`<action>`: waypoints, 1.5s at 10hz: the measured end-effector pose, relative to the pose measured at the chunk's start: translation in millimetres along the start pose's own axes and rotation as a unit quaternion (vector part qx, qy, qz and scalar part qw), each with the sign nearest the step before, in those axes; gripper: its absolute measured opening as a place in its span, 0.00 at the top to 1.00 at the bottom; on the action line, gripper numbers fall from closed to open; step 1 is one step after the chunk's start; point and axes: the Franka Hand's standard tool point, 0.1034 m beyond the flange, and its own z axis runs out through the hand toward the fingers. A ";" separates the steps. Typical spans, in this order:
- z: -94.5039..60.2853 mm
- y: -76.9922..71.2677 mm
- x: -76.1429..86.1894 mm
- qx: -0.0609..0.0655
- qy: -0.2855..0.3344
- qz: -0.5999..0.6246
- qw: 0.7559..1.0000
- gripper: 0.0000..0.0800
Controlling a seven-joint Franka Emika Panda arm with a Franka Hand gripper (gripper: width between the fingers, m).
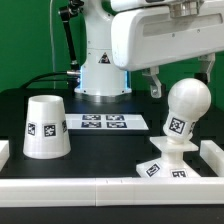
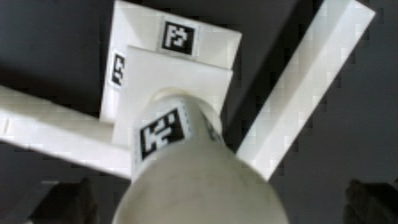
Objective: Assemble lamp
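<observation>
The white round-headed bulb [image 1: 186, 108] stands with its stem in the flat square base [image 1: 163, 168] at the exterior view's right; the base looks slightly tilted by the white rails. My gripper [image 1: 181, 84] is open right above the bulb, one dark finger on each side of its head, not touching. In the wrist view the bulb [image 2: 196, 170] fills the middle, with the base [image 2: 169, 50] beyond it and my fingers [image 2: 68, 200] dark at both lower corners. The tapered shade [image 1: 45, 127] stands mouth down at the exterior view's left.
The marker board [image 1: 104, 123] lies in the middle of the black table. A low white rail [image 1: 90, 185] runs along the front and another [image 1: 214, 154] at the right; the rails [image 2: 306, 90] also show in the wrist view. The robot's base [image 1: 100, 70] stands behind.
</observation>
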 end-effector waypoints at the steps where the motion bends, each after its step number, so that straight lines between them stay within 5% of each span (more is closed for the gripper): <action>1: -2.4 -1.5 4.9 0.007 -0.015 -0.001 1.000 0.13; 3: -0.4 -8.1 3.0 0.023 -0.060 -0.002 0.998 0.13; 8: -6.4 17.7 9.3 0.004 -0.038 -0.021 0.999 0.13; 13: -5.1 17.1 8.7 0.004 -0.040 -0.012 0.999 0.13; 15: -2.3 7.6 18.9 -0.030 -0.040 0.059 0.997 0.13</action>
